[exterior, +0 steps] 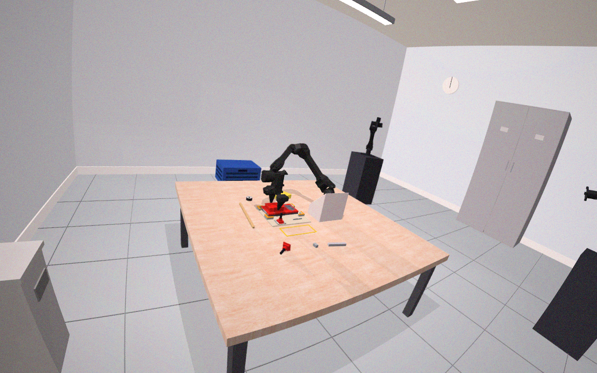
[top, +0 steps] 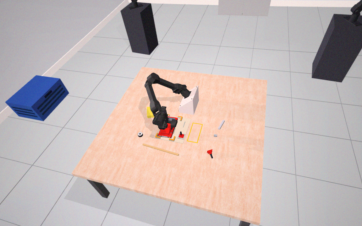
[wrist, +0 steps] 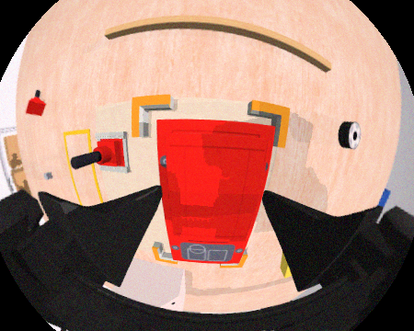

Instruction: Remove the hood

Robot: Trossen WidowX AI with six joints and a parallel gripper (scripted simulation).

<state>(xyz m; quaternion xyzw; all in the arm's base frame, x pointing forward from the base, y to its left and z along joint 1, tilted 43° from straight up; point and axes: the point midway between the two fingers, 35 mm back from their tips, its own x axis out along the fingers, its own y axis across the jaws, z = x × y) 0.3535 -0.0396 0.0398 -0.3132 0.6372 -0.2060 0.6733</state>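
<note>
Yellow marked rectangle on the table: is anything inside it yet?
Nothing lies inside the yellow marked rectangle; only bare table shows within it. The red hood sits on the toy car, between the open gripper's fingers. What lies under the hood is covered.

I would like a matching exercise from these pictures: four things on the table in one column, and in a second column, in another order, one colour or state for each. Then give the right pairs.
Column 1
1. gripper
2. hood
3. marked area
4. wooden stick

Column 2
A. yellow outline, nothing inside it
B. red, on the toy car between the fingers
C. long, thin and tan, lying flat
D. black, wide open, holding nothing

Right pairs: 1-D, 2-B, 3-A, 4-C
</note>
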